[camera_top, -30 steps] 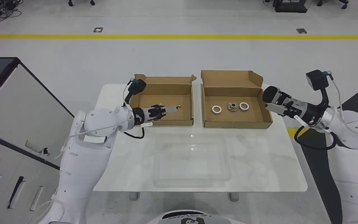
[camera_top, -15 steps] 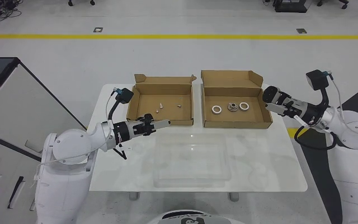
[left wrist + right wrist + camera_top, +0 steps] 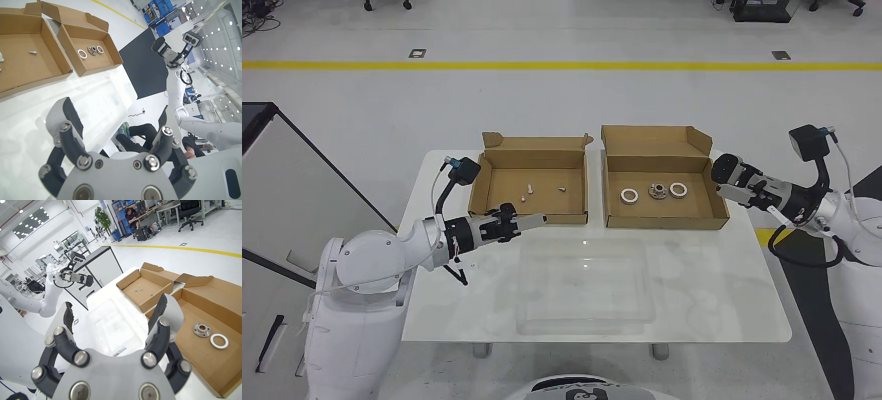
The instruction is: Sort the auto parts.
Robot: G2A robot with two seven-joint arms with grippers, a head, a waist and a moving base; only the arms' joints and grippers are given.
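Two open cardboard boxes stand side by side at the back of the white table. The left box (image 3: pixel 504 195) holds small silver bolts (image 3: pixel 529 187) (image 3: pixel 32 52) (image 3: pixel 140 287). In the right box (image 3: pixel 698 203) lie a flat ring (image 3: pixel 629 196) (image 3: pixel 82 53), a flanged hub (image 3: pixel 655 190) (image 3: pixel 201 329) and a second ring (image 3: pixel 679 188) (image 3: pixel 219 341). My left gripper (image 3: pixel 534 222) (image 3: pixel 118 111) hovers open and holding nothing just in front of the left box. Open as well, my right gripper (image 3: pixel 720 172) (image 3: pixel 115 308) hangs by the right box's right wall.
A clear plastic tray (image 3: pixel 587 262) (image 3: pixel 111 321) sits on the table in front of the boxes. The table (image 3: pixel 472 290) has bare room to the left and right of the tray. A grey cabinet (image 3: pixel 282 200) stands off the table's left side.
My left gripper has pulled back out of the left box to just in front of its front wall, leaving the bolts lying on the box floor. The right arm has stayed put.
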